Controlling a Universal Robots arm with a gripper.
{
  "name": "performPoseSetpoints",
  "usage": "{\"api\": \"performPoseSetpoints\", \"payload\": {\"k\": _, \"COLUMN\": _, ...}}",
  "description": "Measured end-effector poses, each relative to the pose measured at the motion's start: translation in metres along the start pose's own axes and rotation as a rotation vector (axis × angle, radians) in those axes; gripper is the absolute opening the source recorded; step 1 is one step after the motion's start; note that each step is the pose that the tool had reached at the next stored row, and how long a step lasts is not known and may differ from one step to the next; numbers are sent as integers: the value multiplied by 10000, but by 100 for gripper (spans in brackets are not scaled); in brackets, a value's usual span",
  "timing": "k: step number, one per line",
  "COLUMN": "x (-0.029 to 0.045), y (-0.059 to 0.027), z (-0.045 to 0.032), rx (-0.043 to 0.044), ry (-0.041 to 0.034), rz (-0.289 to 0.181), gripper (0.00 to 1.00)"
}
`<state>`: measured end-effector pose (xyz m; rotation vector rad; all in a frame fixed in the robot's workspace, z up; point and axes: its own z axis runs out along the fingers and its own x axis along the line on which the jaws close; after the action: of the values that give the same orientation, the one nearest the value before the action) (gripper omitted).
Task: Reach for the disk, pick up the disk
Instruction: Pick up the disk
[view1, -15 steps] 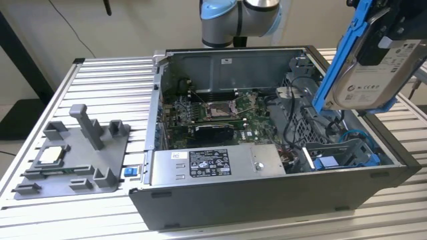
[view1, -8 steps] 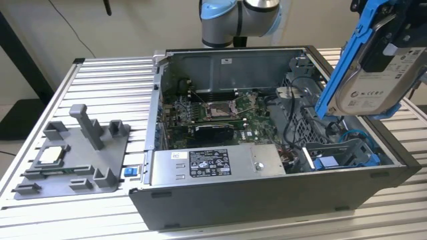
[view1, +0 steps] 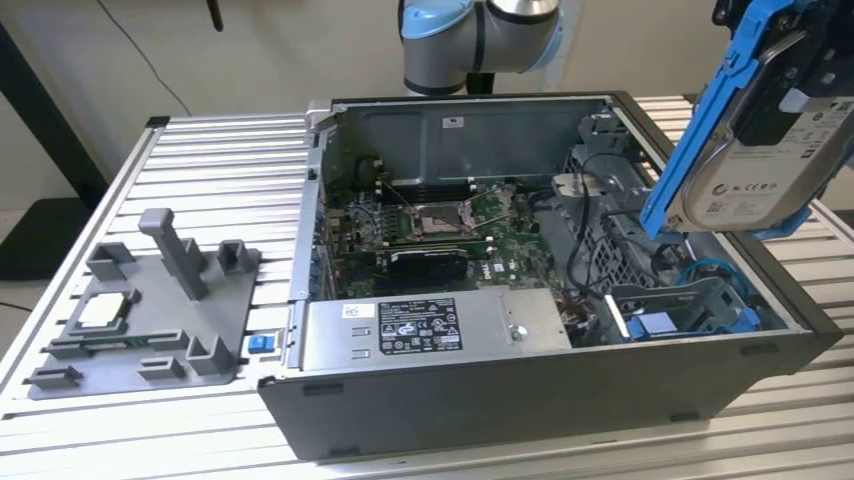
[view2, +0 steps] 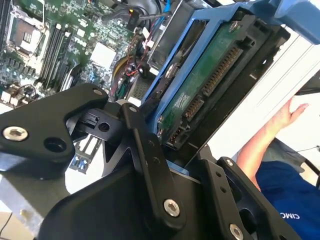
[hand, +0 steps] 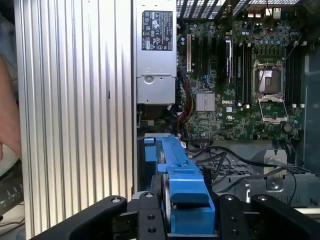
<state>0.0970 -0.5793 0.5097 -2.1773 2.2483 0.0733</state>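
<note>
The disk (view1: 754, 160) hangs tilted in the air above the open computer case's end on the exterior view's right, its silver face and white label edged by a bright blue carrier frame. My gripper (view1: 785, 95) is shut on it from above. In the second wrist view the disk (view2: 210, 85) shows its green circuit-board side and connectors, clamped between the black fingers (view2: 145, 145). In the first wrist view the blue carrier edge (hand: 185, 195) sits between the two black fingers (hand: 230, 212), well above the case.
The open computer case (view1: 534, 400) lies on a slatted metal table (view1: 227, 170), with motherboard (view1: 427, 230), power supply (view1: 427, 325) and a blue bracket (view1: 667, 322) inside. A grey fixture plate (view1: 147, 330) holds a small silver chip (view1: 107, 310). A person's hand (view2: 290, 115) is beside the table.
</note>
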Motion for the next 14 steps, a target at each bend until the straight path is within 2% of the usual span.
{"api": "performPoseSetpoints", "payload": {"k": 6, "x": 2, "y": -2, "z": 12, "rx": 0, "ry": 0, "rz": -1, "gripper": 0}}
{"api": "performPoseSetpoints", "payload": {"k": 14, "x": 4, "y": -41, "z": 129, "rx": 1, "ry": 1, "rz": 14, "gripper": 0}}
